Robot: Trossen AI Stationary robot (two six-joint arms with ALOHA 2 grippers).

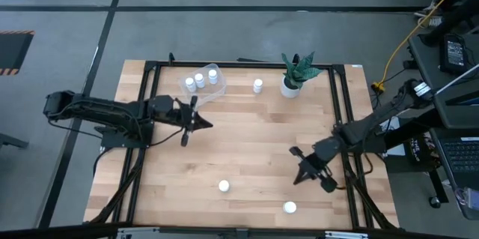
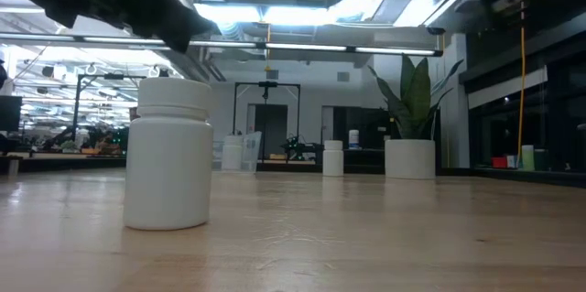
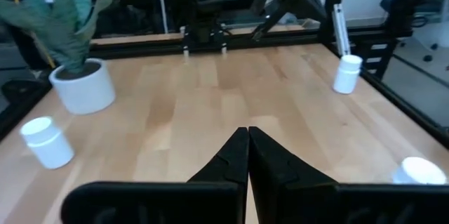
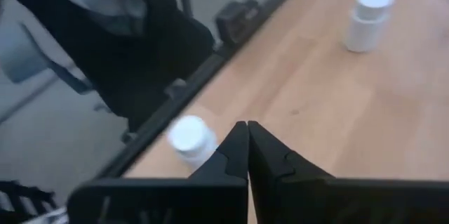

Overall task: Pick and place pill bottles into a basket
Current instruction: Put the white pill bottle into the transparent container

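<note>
Near the table's (image 1: 247, 156) front edge, two pill bottles (image 1: 224, 186) stand loose, a third near the plant pot (image 1: 290, 88); three sit in the basket (image 1: 203, 83). Both claws, left claw (image 1: 200, 123) and right claw (image 1: 299, 176), are closed and empty. Next, I judge, the right claw must open over the nearest bottle.

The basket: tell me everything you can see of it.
The basket is a clear, see-through plastic tub with rounded corners, sitting skewed near the far edge of the wooden table, left of the lone pill bottle and the potted plant. Three white capped pill bottles stand upright inside it. Neither gripper touches it; the left gripper hangs nearby, on its near side, jaws shut and empty. In the low view it shows only faintly, far off.
</note>
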